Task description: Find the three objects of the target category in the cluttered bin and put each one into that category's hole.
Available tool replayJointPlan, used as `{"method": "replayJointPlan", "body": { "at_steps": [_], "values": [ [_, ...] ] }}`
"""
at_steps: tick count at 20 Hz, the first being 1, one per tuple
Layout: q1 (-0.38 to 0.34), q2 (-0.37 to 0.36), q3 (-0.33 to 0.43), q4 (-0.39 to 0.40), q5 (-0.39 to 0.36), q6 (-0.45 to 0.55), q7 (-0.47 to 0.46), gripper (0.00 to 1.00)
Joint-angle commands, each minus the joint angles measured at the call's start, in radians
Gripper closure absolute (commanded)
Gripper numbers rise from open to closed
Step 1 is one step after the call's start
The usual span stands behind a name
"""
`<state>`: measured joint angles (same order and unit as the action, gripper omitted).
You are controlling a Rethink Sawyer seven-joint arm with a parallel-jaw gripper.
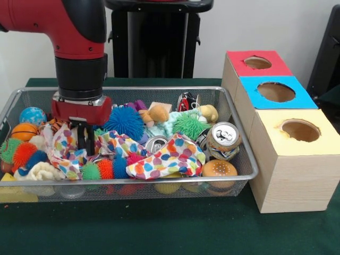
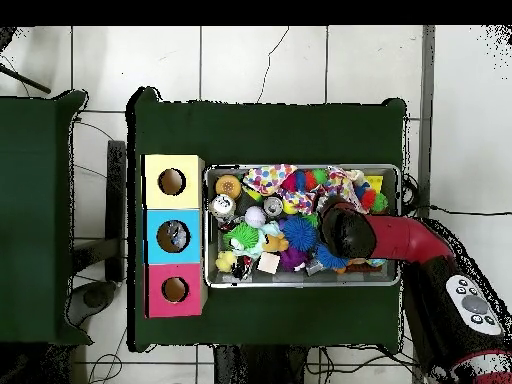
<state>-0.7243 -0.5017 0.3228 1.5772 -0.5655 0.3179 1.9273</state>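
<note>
The wire bin (image 1: 241, 139) is full of toys. My gripper (image 1: 83, 142) reaches down into its left part, with its tips at a polka-dot cloth (image 1: 62, 151). A second polka-dot cloth (image 1: 169, 158) lies at the front middle. An upright drink can (image 1: 223, 139) stands at the right, another can (image 1: 155, 143) lies in the middle, and a third (image 1: 187, 101) is at the back. Spiky balls, blue (image 1: 124, 122) and green (image 1: 188, 126), sit mid-bin. In the overhead view the arm (image 2: 347, 235) hides the gripper.
Three wooden boxes stand right of the bin, with a red-topped hole (image 1: 257, 62), a blue-topped hole (image 1: 275, 92) and a yellow-topped hole (image 1: 300, 130). A toy burger (image 1: 219, 170) fills the front right corner. A small basketball (image 1: 24, 131) and a blue ball (image 1: 32, 115) lie far left.
</note>
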Motion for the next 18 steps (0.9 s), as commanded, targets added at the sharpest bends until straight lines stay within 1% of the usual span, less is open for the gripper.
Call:
{"method": "replayJointPlan", "body": {
  "at_steps": [1,2,4,5,7,9,12,18],
  "values": [
    [0.058,-0.028,0.021,-0.02,-0.068,0.069,-0.091,1.0],
    [0.093,-0.102,-0.002,0.0,-0.04,0.14,-0.073,1.0],
    [0.132,-0.187,-0.023,0.018,-0.008,0.237,-0.069,1.0],
    [0.163,-0.234,-0.041,0.019,0.013,0.3,-0.06,1.0],
    [0.197,-0.274,-0.064,0.02,0.028,0.351,-0.039,1.0],
    [0.222,-0.298,-0.079,0.012,0.032,0.395,-0.032,1.0],
    [0.244,-0.315,-0.089,0.002,0.032,0.429,-0.012,1.0],
    [0.252,-0.332,-0.102,0.018,0.015,0.425,0.01,1.0]
  ]
}}
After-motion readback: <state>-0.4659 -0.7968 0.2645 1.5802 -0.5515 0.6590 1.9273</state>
